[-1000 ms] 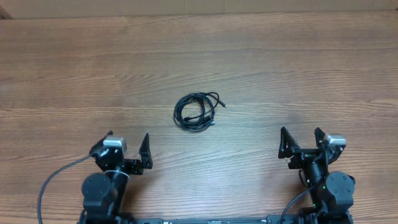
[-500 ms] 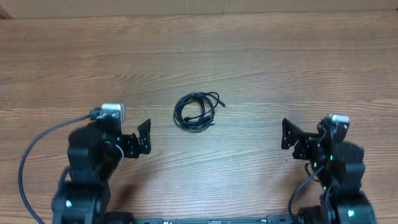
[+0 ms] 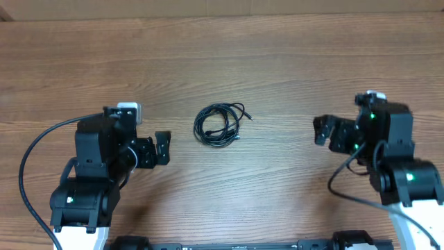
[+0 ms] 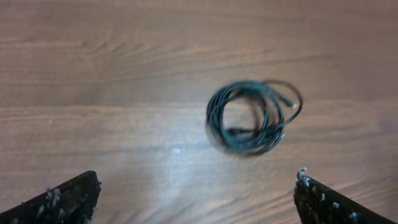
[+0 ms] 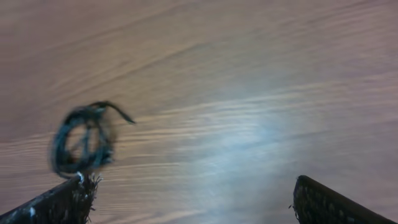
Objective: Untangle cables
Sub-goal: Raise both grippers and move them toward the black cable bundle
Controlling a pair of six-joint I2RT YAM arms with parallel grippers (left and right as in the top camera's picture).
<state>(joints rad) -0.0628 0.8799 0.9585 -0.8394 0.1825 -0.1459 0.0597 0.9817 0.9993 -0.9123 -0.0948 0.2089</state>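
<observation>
Wood-grain table [image 3: 291,62] bears thin black cables [image 3: 220,126], seemingly coiled loosely.

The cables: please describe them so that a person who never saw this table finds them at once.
Look at the middle of the wooden table, between the left gripper and the right gripper. There lie the cables, a small black ring touching neither gripper, much thinner than the cord looping from the left arm.

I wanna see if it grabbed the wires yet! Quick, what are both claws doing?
Left claw: open, holding nothing.
Right claw: open, holding nothing.
</observation>
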